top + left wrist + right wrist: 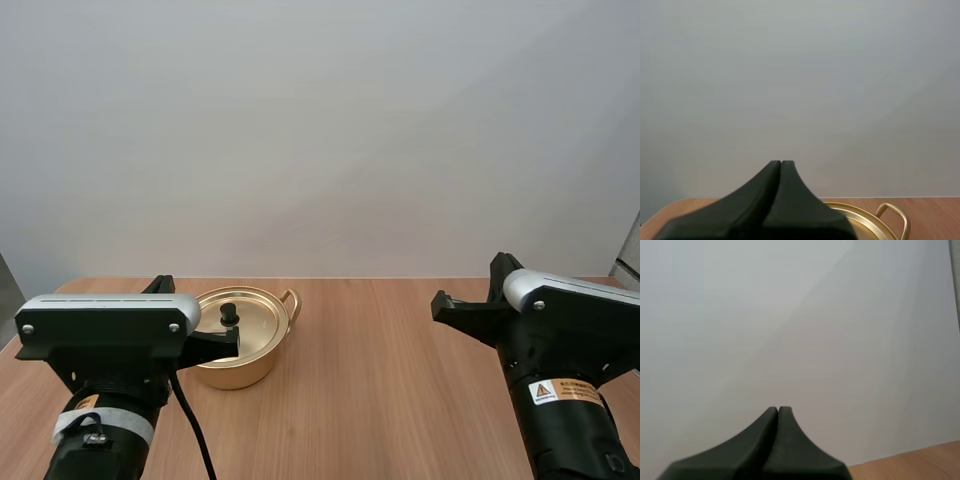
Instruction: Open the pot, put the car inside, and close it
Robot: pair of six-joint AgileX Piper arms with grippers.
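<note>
A gold pot (246, 371) stands on the table at the left, closed by its gold lid (259, 323) with a black knob (229, 314). My left gripper (235, 344) hovers just on the near side of the pot, well above knob height; its fingers lie together as one dark wedge (781, 163), shut on nothing. Beyond that wedge, the left wrist view catches the pot's rim (861, 218) and one loop handle (896, 214). My right gripper (438, 304) hangs over the table to the right of the pot, well apart from it, also shut and empty (778, 409).
The wooden table (380, 400) stretches bare between the two arms and ends at a plain pale wall behind. A strip of the tabletop (920, 460) shows beside the right fingers.
</note>
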